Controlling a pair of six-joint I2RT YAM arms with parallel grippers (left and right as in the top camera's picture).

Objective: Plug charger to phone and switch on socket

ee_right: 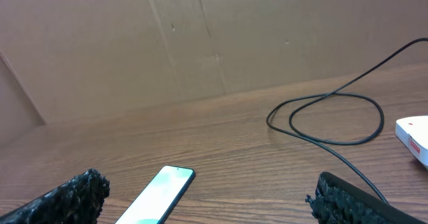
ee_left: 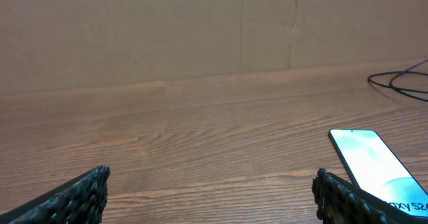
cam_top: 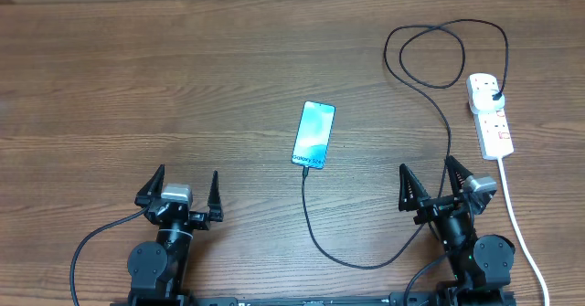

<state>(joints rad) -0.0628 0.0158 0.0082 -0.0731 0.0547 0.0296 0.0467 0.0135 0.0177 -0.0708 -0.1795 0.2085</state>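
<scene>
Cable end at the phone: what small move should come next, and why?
Probably bring the open right fingers toward the cable end at the phone: the plug already sits in the socket, but whether the tip is inserted is unclear.

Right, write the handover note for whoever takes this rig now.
Left pincer: open, empty.
Right pincer: open, empty.
Phone: face up, centre of the scene, ahead of both pincers.
Charger: plug sits in the socket at far right; tip lies at the phone's near edge, seating unclear.
Done: nothing confirmed.
Left: check or seat the tip, switch the socket on.
</scene>
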